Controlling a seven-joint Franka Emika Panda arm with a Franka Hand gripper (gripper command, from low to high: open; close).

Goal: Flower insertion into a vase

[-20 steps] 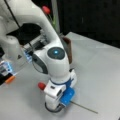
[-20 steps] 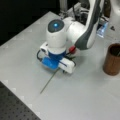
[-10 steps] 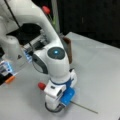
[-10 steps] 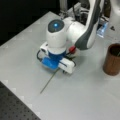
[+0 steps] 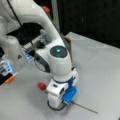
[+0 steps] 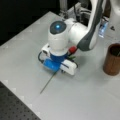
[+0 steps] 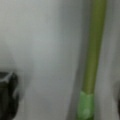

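Gripper (image 6: 65, 65) low over flower (image 5: 42, 86); vase (image 6: 113, 59) only in a front view

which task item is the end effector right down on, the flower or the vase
The flower: its thin green stem lies flat on the grey table, running out from under the lowered end effector. The dark brown cylindrical vase stands upright, apart, at a front view's right.

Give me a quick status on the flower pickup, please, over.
Gripper down at the table, over the flower lying flat. Vase standing apart at a front view's right, no flower in it. Nothing in between.
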